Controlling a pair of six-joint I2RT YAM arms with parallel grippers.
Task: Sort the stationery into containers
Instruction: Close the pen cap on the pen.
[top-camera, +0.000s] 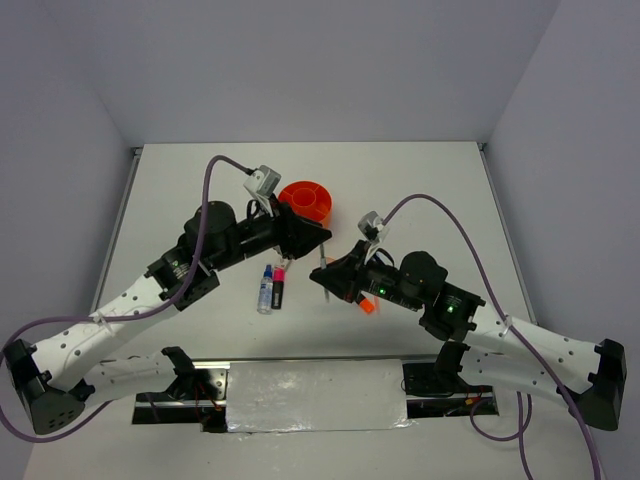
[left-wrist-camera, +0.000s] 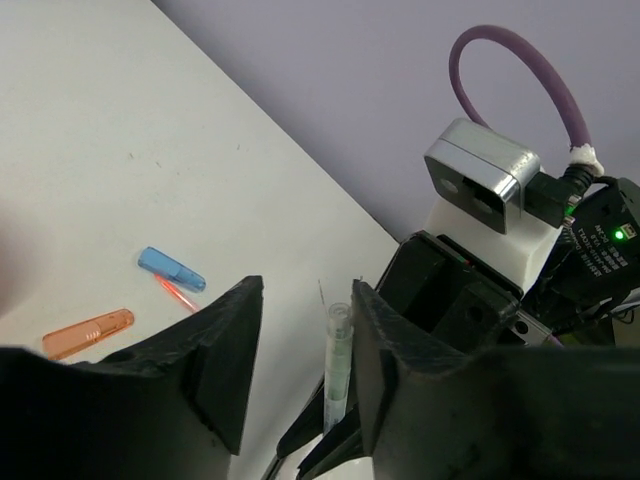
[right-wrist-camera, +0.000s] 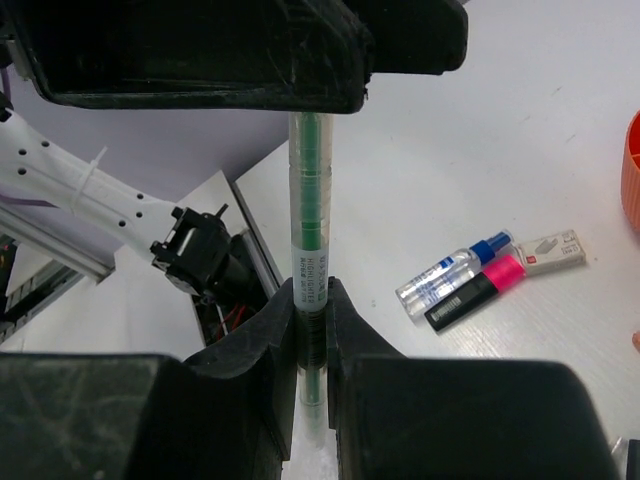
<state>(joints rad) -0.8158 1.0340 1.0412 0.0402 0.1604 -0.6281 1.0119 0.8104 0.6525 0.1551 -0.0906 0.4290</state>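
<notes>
My right gripper (right-wrist-camera: 311, 295) is shut on a thin clear pen with a green core (right-wrist-camera: 306, 230) and holds it upright above the table. Its top end stands between the open jaws of my left gripper (left-wrist-camera: 308, 290), close to the right finger (left-wrist-camera: 385, 350), with a gap to the other. In the top view the two grippers (top-camera: 318, 238) (top-camera: 322, 275) meet at the pen (top-camera: 322, 258), just in front of the round orange organiser (top-camera: 305, 200). A blue-capped bottle (top-camera: 266, 288) and a pink-black highlighter (top-camera: 279, 285) lie side by side on the table.
A light-blue piece (left-wrist-camera: 172, 268), a peach piece (left-wrist-camera: 88, 333) and a thin orange pen (left-wrist-camera: 178, 295) lie on the table in the left wrist view. An orange item (top-camera: 367, 306) shows under my right gripper. A small white piece (right-wrist-camera: 548, 250) lies beside the pink highlighter (right-wrist-camera: 475, 290).
</notes>
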